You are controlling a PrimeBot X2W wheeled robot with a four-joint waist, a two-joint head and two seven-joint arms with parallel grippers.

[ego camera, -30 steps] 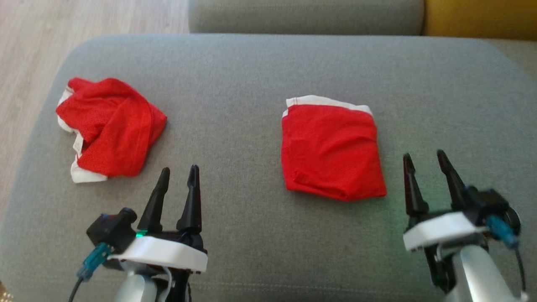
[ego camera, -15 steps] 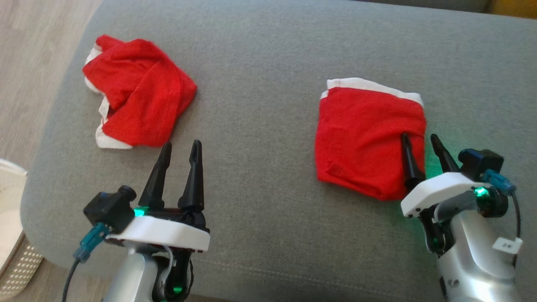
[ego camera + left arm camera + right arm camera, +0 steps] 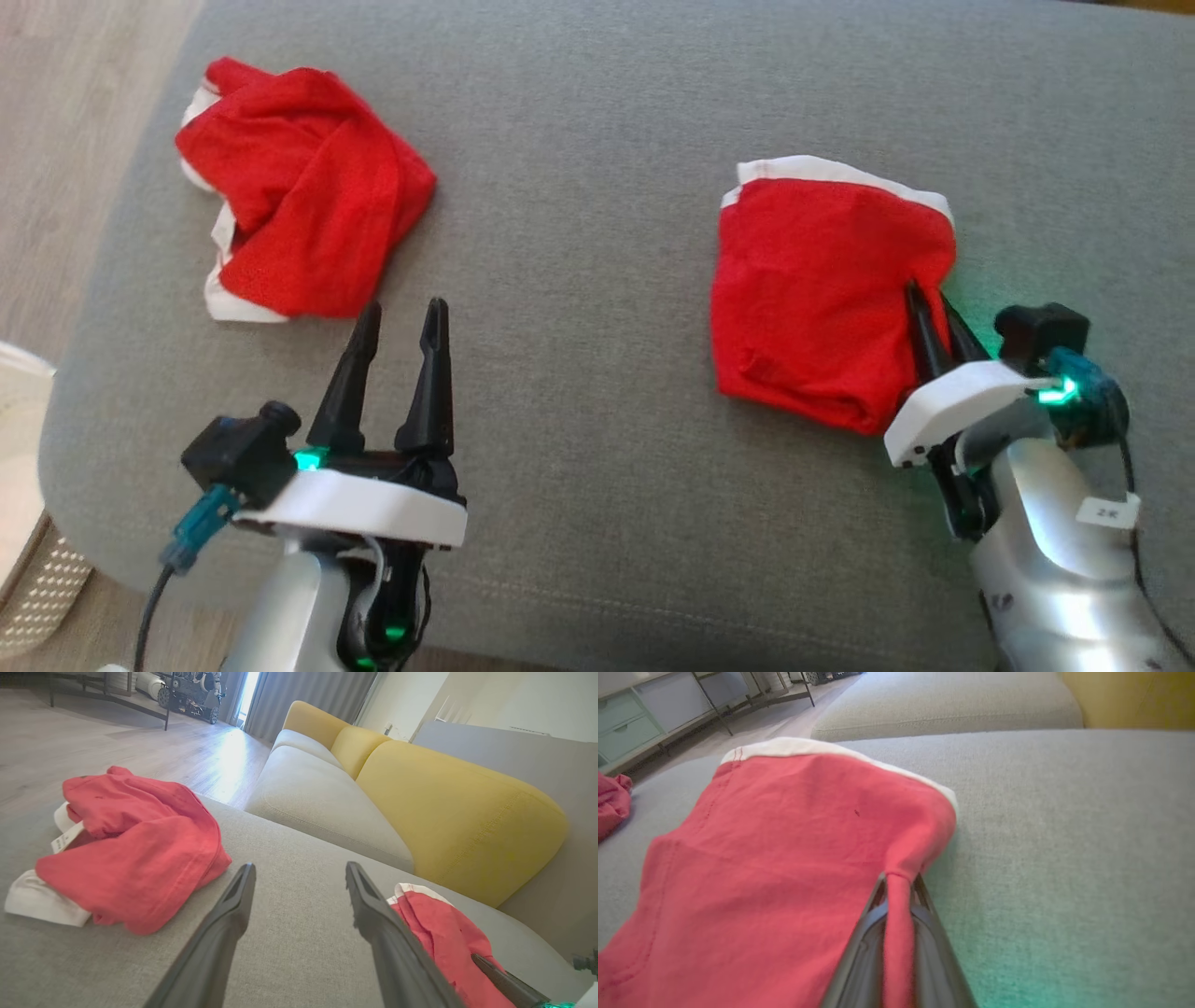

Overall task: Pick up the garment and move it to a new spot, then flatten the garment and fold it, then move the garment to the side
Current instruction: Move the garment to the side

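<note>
Grey cushion (image 3: 597,187), right fingers (image 3: 924,297) pinching folded garment (image 3: 812,280) at its edge, left fingers (image 3: 403,308) spread, apart

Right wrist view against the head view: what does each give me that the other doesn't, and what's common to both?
Right wrist view: a close look at a fold of the garment pinched in the shut right gripper, plus a pale drawer unit beyond. Head view: the left gripper, open and empty, near the crumpled red bundle, and a pale perforated container at lower left. Both: the folded garment with its white edge, the bundle, the grey cushion.
</note>
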